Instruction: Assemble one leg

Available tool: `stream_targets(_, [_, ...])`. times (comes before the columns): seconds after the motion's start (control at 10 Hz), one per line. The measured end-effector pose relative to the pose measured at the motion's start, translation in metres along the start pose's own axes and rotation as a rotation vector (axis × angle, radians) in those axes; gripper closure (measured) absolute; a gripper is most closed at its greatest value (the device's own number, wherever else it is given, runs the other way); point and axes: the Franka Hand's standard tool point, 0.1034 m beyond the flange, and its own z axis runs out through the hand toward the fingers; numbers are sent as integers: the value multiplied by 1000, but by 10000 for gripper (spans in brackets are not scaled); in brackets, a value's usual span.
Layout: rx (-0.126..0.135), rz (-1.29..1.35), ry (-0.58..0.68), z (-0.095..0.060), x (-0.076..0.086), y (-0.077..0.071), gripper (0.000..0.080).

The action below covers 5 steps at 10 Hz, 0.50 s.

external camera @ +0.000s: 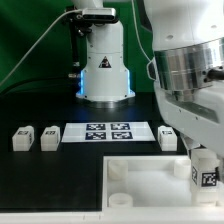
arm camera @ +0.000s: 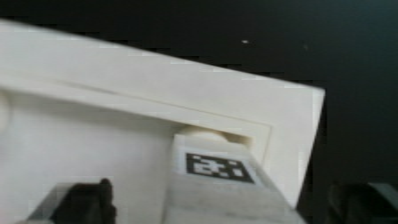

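The gripper (arm camera: 231, 193) stands wide, its fingers (arm camera: 84, 200) clear of the leg (arm camera: 217, 168) on both sides; the leg stands at the panel's (arm camera: 107, 95) corner socket; best to close squarely on its flat sides, keep it upright, and turn gently.

Wrist view blurry, fingers (arm camera: 82, 203) and leg (arm camera: 217, 178) cut off by frame edge; exterior view crops panel (external camera: 140, 190), arm (external camera: 185, 70) mostly hides fingers
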Motion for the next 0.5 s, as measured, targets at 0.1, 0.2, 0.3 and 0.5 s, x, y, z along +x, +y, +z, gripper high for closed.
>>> stream_targets(0.1, [-9,-137,10,-1,-1,-2,168])
stream_targets(0.2, [-10,-229,11,0,0,-1,153])
stream_targets(0.3, [-10,-336,11,-1,1,0,151])
stream_targets(0.5, [-25,-590,21,-1,2,-1,151])
